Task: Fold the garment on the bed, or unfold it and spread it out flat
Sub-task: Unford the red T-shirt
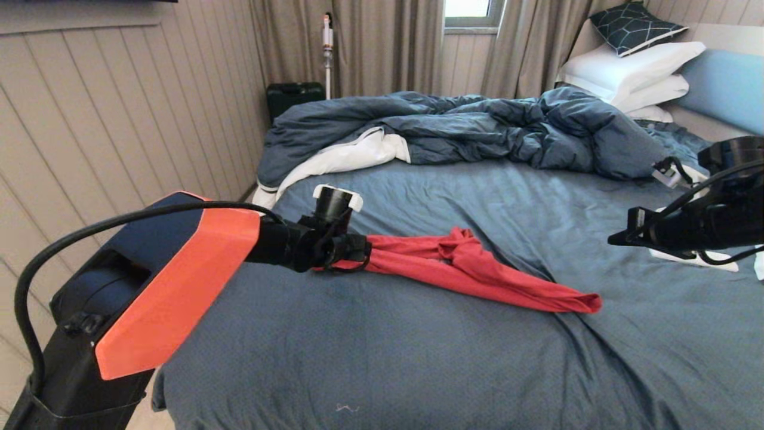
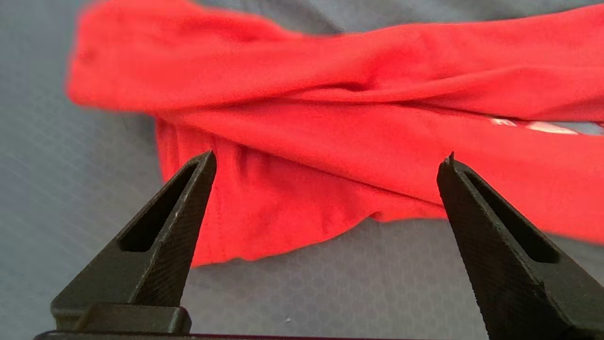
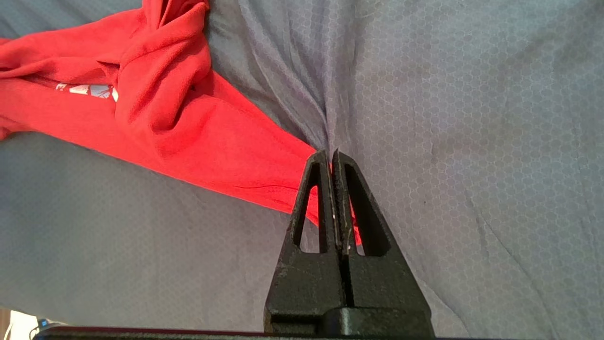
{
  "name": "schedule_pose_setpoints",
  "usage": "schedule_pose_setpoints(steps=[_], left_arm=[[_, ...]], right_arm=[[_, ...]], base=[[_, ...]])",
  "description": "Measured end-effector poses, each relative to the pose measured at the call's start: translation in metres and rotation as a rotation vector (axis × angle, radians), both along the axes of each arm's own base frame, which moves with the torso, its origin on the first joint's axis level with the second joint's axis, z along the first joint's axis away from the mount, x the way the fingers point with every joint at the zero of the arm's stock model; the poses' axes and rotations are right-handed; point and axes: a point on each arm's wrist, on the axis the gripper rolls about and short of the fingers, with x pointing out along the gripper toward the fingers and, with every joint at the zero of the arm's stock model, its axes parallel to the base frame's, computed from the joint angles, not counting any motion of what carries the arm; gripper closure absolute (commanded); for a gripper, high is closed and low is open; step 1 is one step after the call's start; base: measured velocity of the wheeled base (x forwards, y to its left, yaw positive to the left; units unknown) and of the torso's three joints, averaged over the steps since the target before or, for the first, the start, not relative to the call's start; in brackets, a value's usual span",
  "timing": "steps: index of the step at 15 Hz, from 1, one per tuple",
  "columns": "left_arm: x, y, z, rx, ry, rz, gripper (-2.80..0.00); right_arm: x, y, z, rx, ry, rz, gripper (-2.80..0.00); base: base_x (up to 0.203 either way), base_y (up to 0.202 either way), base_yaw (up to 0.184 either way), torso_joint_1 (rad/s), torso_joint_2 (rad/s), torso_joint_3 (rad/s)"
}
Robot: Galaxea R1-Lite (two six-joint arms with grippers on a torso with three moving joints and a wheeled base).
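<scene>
The garment (image 1: pixel 477 269) is a red T-shirt pulled into a long twisted band across the middle of the bed (image 1: pixel 418 364). A sliver of its white print (image 3: pixel 85 89) shows between folds. At the band's left end is my left gripper (image 1: pixel 358 257), open. In the left wrist view its fingers stand wide apart (image 2: pixel 330 158), with the garment's edge (image 2: pixel 283 208) lying on the sheet just beyond them, not gripped. My right gripper (image 1: pixel 618 240) hovers above the sheet, up and right of the garment's right end (image 1: pixel 588 303). It is shut (image 3: pixel 330 152) with nothing in it.
A crumpled dark blue duvet (image 1: pixel 477 125) with white lining lies across the far part of the bed. White pillows (image 1: pixel 632 71) are stacked at the back right by the light-blue headboard (image 1: pixel 728 83). A panelled wall (image 1: pixel 119 119) runs along the left.
</scene>
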Motion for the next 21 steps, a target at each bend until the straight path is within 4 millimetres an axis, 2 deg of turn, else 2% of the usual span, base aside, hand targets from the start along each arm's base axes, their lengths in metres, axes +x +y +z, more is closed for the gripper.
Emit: schedule_pose_setpoints(steps=[4, 9, 13, 21], left_arm=[[0.009, 0.001, -0.014, -0.035, 0.094, 0.102, -2.80], [0.012, -0.001, -0.017, -0.128, 0.077, 0.209, -2.80], [0.014, -0.007, -0.018, -0.161, 0.033, 0.196, -2.80], [0.010, -0.027, -0.038, -0.158, 0.029, 0.160, -2.80]], right_arm=[[0.001, 0.000, -0.001, -0.003, -0.005, 0.002, 0.00], [0.001, 0.001, -0.002, -0.002, -0.002, 0.005, 0.00], [0.000, 0.001, -0.002, -0.001, -0.004, 0.004, 0.00], [0.000, 0.001, -0.002, -0.003, -0.014, 0.006, 0.00]], base=[[0.000, 0.000, 0.000, 0.000, 0.00, 0.000], [0.000, 0.000, 0.000, 0.000, 0.00, 0.000], [0.000, 0.000, 0.000, 0.000, 0.00, 0.000], [0.000, 0.000, 0.000, 0.000, 0.00, 0.000]])
